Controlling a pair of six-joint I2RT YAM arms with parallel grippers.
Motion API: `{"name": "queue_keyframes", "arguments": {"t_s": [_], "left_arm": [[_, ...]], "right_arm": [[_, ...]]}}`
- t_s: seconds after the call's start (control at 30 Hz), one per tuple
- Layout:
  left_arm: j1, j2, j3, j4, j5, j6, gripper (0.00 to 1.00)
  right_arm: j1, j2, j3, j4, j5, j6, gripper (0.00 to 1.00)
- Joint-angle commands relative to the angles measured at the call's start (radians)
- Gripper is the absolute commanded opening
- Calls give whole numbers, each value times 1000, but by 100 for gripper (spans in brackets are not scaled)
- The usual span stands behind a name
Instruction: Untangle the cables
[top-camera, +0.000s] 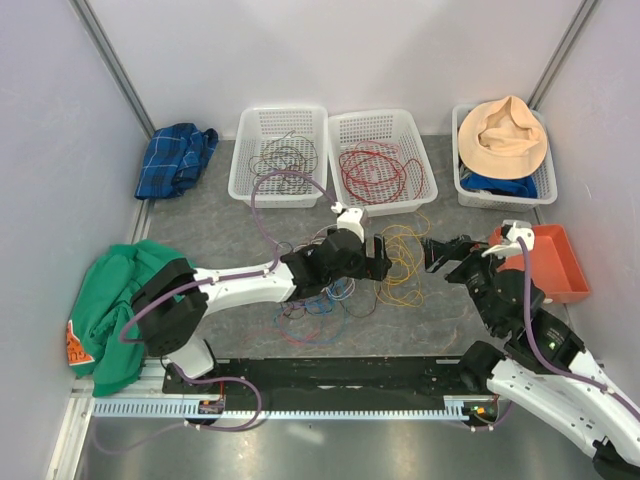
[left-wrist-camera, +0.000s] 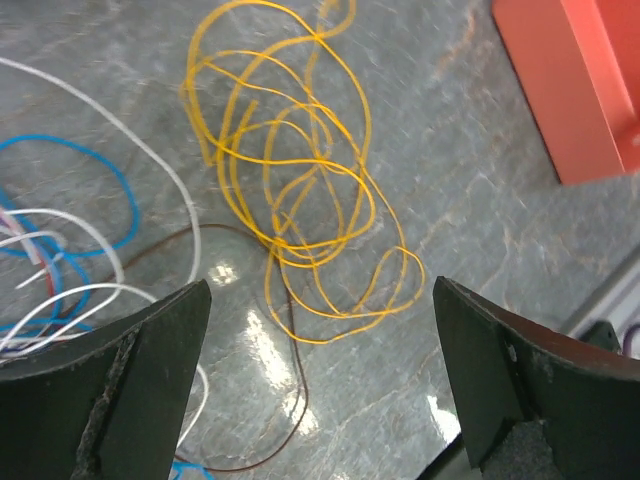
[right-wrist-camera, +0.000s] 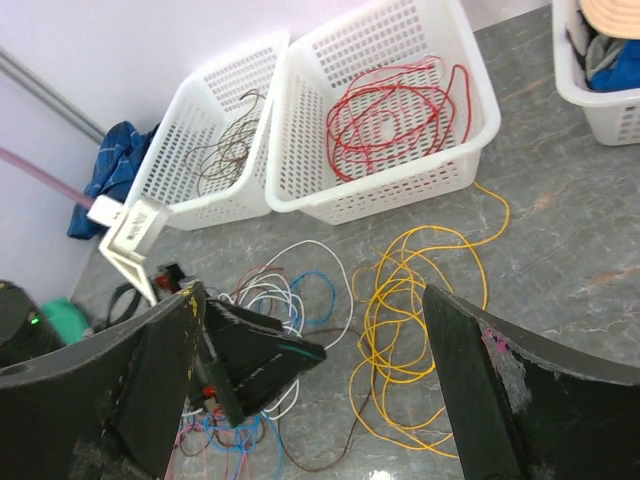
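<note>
A yellow cable lies in loose loops on the grey table; it also shows in the left wrist view and the right wrist view. A tangle of blue, white, purple and brown cables lies left of it, under my left arm. My left gripper is open and empty, hovering well above the left edge of the yellow loops, with a thin brown wire between its jaws on the table. My right gripper is open and empty, right of the yellow loops. Red cable fills the middle basket; dark brown cable the left one.
An orange bin stands at the right beside my right arm. A third white basket at the back right holds a tan hat. A blue plaid cloth lies back left, a green cloth near left.
</note>
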Motion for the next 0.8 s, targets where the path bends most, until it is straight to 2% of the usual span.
{"name": "queue_keyframes", "arguments": {"t_s": [0.0,0.07,0.2,0.23,0.33,0.47,0.63,0.77], "left_arm": [[0,-91,42,-116,-161,-69,100],[0,-155,35,-211,-230,-111,100],[-1,-298,-89,-317,-290,-244,100],[-1,-324,-117,-365,-318,-347,100],[0,-431,-212,-425,-350,-493,100],[0,-551,-281,-616,-447,-650,100],[5,-706,-402,-632,-511,-751,99],[70,-712,-484,-606,-478,-769,98]], "right_arm": [[4,-11,-10,-35,67,18,98],[4,-18,-28,-44,70,27,98],[4,-24,-56,-44,67,46,98],[3,-19,-57,-44,66,47,98],[4,-4,-57,-38,57,52,98],[4,16,-60,-21,34,55,98],[4,38,-82,0,-3,78,98],[4,45,-91,17,-31,83,98]]}}
